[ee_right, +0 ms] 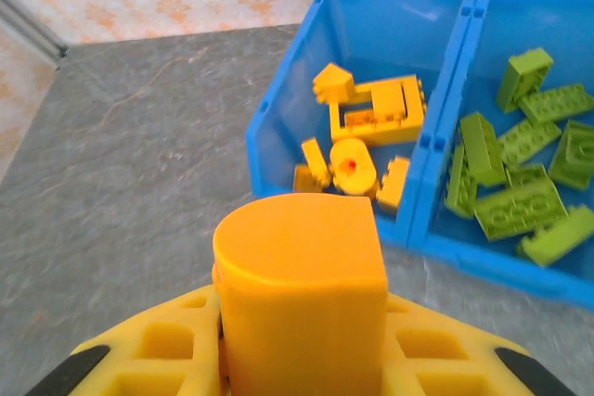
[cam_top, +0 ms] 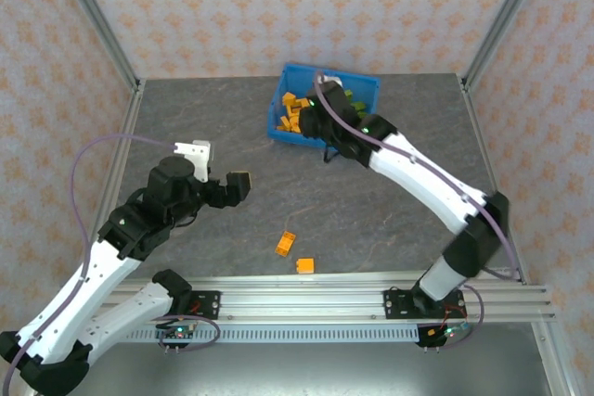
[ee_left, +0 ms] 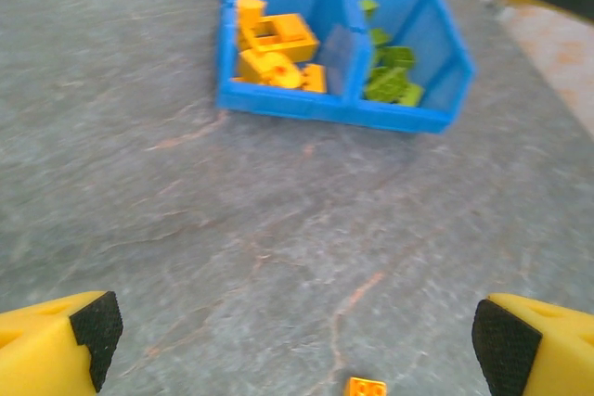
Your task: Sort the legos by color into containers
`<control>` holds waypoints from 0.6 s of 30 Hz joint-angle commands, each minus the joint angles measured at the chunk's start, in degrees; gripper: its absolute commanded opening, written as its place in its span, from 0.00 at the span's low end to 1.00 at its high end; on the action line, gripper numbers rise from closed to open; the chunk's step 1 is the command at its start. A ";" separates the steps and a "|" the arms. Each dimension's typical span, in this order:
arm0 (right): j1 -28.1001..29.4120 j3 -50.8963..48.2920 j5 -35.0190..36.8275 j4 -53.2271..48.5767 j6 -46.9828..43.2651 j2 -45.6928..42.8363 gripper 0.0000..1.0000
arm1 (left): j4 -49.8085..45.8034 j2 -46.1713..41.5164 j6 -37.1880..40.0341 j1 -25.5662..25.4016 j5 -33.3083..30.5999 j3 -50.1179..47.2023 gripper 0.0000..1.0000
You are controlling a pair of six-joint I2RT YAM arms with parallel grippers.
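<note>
Orange lego (ee_right: 299,294): round-topped, clamped in my right gripper (ee_right: 299,368), by the bin's near wall.
Blue bin (ee_right: 278,141): far centre; orange legos (ee_right: 371,113) in left compartment, lime green legos (ee_right: 520,201) in right.
Left gripper (ee_left: 299,336): spread wide, empty, over open table (ee_left: 186,229).
Loose orange legos (cam_top: 286,243): two, apart, close to the table's near edge, room all round.

The top camera looks steeply down from high and far off, on the near side of the blue bin (cam_top: 364,88). The left wrist camera faces the front of the bin from above, some way off. The right wrist camera is close above this front. All three views share the bin.
</note>
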 commanded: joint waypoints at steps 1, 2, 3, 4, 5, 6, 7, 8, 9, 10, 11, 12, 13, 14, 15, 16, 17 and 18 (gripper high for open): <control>-2.83 8.52 -1.40 -1.91 -2.27 10.63 0.31 | 1.15 -0.74 6.43 0.33 8.81 0.94 1.00; -3.61 11.74 -1.84 -2.41 -2.33 14.01 0.31 | -0.21 -0.53 8.36 0.33 9.95 2.18 1.00; -4.21 14.61 -2.04 -2.87 -2.41 17.03 0.31 | -1.68 -0.23 10.32 0.27 10.81 3.46 1.00; -4.75 18.01 -2.41 -3.61 -2.66 20.48 0.31 | -3.45 0.25 12.93 0.25 11.64 5.04 1.00; -5.23 21.57 -2.63 -4.44 -2.92 23.75 0.31 | -5.39 0.79 15.46 0.28 11.95 6.33 1.00; -5.62 24.75 -2.91 -5.41 -3.01 27.01 0.31 | -6.59 1.12 17.87 0.29 12.02 7.27 1.00; -6.10 28.66 -3.38 -6.56 -3.19 30.29 0.31 | -7.62 1.49 20.51 0.33 12.08 7.95 1.00; -6.47 32.79 -3.64 -7.92 -3.26 34.15 0.32 | -7.97 1.72 22.98 0.33 12.16 8.11 1.00; -6.81 36.40 -3.86 -8.95 -3.21 37.15 0.32 | -7.66 1.81 24.82 0.33 12.25 7.71 1.00; -7.15 40.72 -4.45 -10.23 -3.24 40.64 0.32 | -6.82 1.66 26.83 0.33 12.25 6.77 1.00; -7.38 44.39 -4.70 -11.38 -3.17 43.51 0.32 | -5.51 1.42 28.28 0.33 12.25 5.59 1.00; -7.68 48.30 -4.88 -12.27 -3.02 46.76 0.32 | -3.81 1.06 29.59 0.33 12.58 4.10 1.00; -7.97 52.30 -5.34 -13.17 -3.05 49.79 0.32 | -2.06 0.66 30.89 0.29 13.51 2.64 1.00; -8.10 55.32 -5.64 -13.85 -3.03 52.04 0.32 | -0.68 0.52 31.65 0.33 14.24 1.53 1.00; -8.27 57.96 -5.67 -14.25 -3.02 54.20 0.32 | 0.79 0.45 31.93 0.32 14.47 0.45 1.00; -8.24 59.95 -5.61 -14.37 -3.09 55.75 0.33 | 1.78 0.55 32.24 0.33 14.64 -0.43 1.00; -8.26 60.71 -5.73 -13.95 -3.07 56.59 0.34 | 2.32 0.71 32.60 0.33 14.52 -1.03 1.00; -8.31 60.78 -6.09 -13.22 -2.98 57.05 0.37 | 2.64 1.00 33.09 0.33 14.04 -1.73 1.00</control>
